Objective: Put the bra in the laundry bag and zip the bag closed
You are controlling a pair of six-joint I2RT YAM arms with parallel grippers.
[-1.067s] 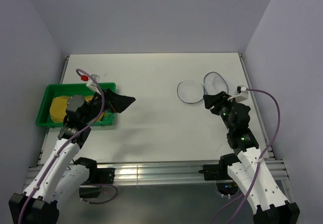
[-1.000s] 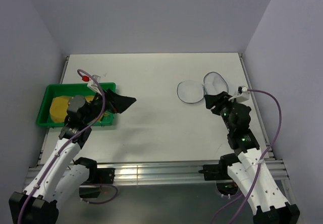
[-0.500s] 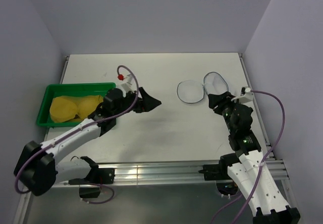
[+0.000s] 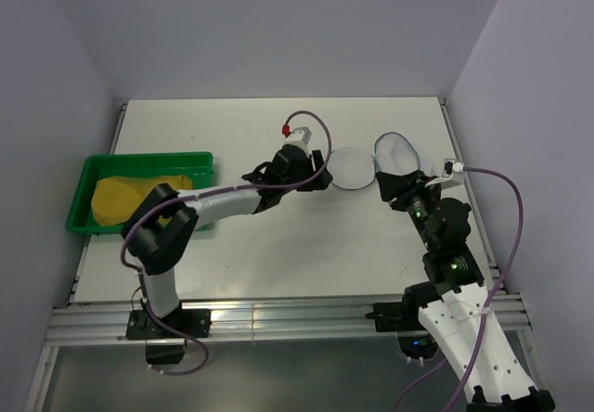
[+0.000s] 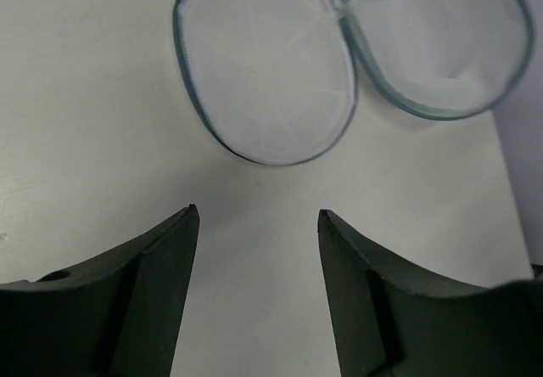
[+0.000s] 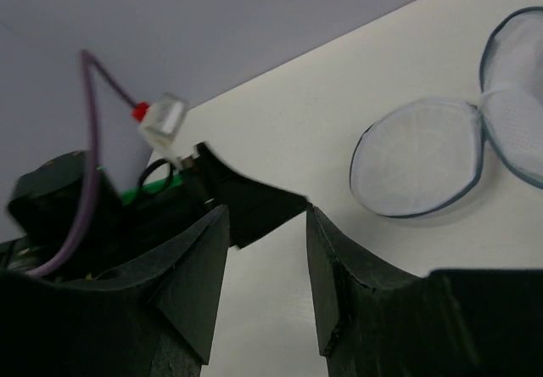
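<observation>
Counted: one bag, 1 o'clock; one bra in one tray, 9 o'clock; left gripper and right gripper parted, empty.

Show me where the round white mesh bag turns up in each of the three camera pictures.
Top view: the mesh bag lies open, right of centre, toward the far side of the white table.
Left wrist view: the bag fills the top of the picture, just beyond the open left claw.
Right wrist view: the bag is at the right edge, one half cut off.
Shared landmark: the seam joining its two round halves.
</observation>
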